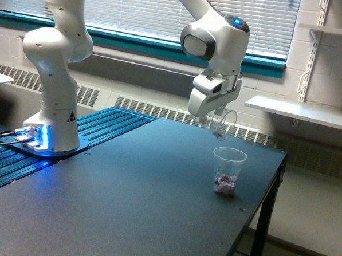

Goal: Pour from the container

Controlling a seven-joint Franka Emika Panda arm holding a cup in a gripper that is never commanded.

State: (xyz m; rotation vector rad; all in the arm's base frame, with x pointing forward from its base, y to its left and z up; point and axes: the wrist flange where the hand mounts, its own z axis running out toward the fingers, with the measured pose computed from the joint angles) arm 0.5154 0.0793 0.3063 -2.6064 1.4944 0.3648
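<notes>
My gripper (213, 117) is shut on the container (222, 122), a clear plastic cup tilted with its rim pointing down toward the exterior view's right. It looks nearly empty. Directly below it, a second clear cup (228, 171) stands upright on the dark table (127, 189) near the right edge. A small heap of reddish and pale pieces (225, 185) lies in the bottom of that standing cup.
The arm's white base (51, 116) stands on a blue ribbed platform (72, 151) at the exterior view's left. A white shelf (301, 111) juts from the wall on the right, beyond the table's edge. Blinds and a radiator run along the back wall.
</notes>
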